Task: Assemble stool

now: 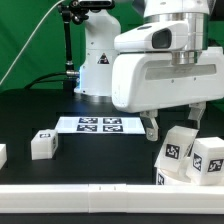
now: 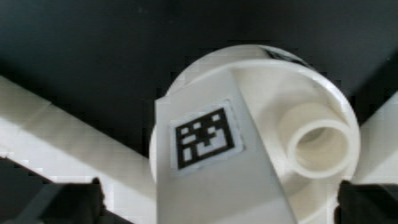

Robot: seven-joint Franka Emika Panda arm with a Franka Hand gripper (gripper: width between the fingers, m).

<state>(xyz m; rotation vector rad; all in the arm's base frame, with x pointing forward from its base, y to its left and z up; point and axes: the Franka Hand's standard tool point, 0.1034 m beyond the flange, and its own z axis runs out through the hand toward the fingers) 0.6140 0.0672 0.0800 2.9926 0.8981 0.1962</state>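
Observation:
The stool's round white seat [image 2: 267, 90] fills the wrist view, with a black-and-white tag [image 2: 208, 137] on a leg standing in it and a round socket [image 2: 320, 150] beside it. My gripper [image 2: 210, 205] is open, its dark fingers [image 2: 43, 205] standing wide to either side of the seat. In the exterior view the gripper [image 1: 173, 126] hangs just above the seat [image 1: 178, 152] at the right. I cannot tell whether the fingers touch it. Two tagged white legs stand in the seat, and another leg [image 1: 42, 144] lies on the exterior view's left.
The marker board [image 1: 98, 124] lies behind the middle of the black table. A long white rail [image 1: 90, 200] runs along the front edge and also shows in the wrist view [image 2: 54, 125]. A further white piece [image 1: 2, 154] pokes in at the left edge.

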